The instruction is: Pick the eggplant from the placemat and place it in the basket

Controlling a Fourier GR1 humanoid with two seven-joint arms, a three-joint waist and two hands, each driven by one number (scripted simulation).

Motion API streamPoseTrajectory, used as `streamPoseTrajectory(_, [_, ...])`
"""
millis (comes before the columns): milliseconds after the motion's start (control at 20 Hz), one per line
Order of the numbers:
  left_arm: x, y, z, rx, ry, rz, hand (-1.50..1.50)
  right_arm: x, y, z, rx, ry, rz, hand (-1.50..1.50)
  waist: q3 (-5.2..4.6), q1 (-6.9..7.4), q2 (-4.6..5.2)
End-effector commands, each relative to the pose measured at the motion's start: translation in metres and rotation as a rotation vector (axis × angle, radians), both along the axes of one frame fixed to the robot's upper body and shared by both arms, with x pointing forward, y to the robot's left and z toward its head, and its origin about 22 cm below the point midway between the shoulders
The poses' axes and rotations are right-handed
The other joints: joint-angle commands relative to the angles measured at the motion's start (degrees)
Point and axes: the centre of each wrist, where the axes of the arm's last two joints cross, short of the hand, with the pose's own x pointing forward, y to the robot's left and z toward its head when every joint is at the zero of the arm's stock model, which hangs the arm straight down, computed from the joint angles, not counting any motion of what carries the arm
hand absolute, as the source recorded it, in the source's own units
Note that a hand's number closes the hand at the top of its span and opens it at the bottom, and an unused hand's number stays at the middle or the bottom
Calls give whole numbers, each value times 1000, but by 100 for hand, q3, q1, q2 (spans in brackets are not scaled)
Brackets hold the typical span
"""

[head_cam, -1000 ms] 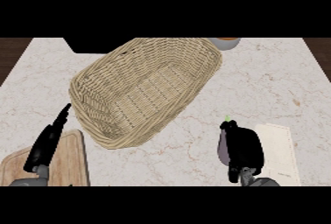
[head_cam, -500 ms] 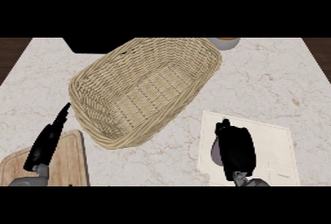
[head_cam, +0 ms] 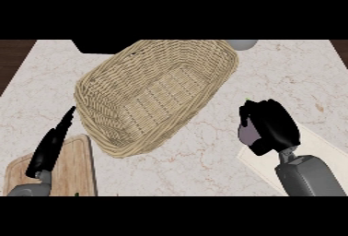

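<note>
Pale marbled stone makes up the worktop (head_cam: 204,170), with dark wood showing past its left and right edges. Held above it at the right is the dark purple eggplant (head_cam: 247,132), of which only a purple strip and a bit of green stem at the top show. The black right hand (head_cam: 272,126) is curled round it, fingers wrapped over its top and side, hiding most of it. Below and to the right of the hand lies the cream rectangular placemat (head_cam: 319,147), partly covered by the grey forearm. The eggplant now sits off the placemat's left edge, between it and the large oval woven wicker basket (head_cam: 102,99), which lies tilted across the middle of the worktop, well apart from the hand. Compared with half a second ago, the right hand and eggplant have moved up and a little to the right. The black left hand (head_cam: 49,150) rests at the lower left, fingers straight and holding nothing, over a light wooden cutting board (head_cam: 71,170), unchanged from before.
</note>
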Motion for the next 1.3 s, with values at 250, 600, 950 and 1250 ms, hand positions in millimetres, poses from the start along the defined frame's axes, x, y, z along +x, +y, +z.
streamPoseTrajectory(250, [-13, 3, -11, -3, 23, 18, 0, 48, -74, 96, 281, -291, 176, 150, 13, -38, -15])
streamPoseTrajectory(600, [-1, 5, -1, 8, 21, 25, 0, 28, -85, 178, 353, -337, 239, 150, 7, -121, -36])
streamPoseTrajectory(950, [-16, 7, -4, 20, 29, 28, 0, 24, -58, 243, 476, -209, 318, 150, 3, -76, -53])
streamPoseTrajectory(1250, [-2, -2, 3, -13, 24, 22, 0, 18, -36, 266, 515, -165, 365, 150, 4, -87, -38])
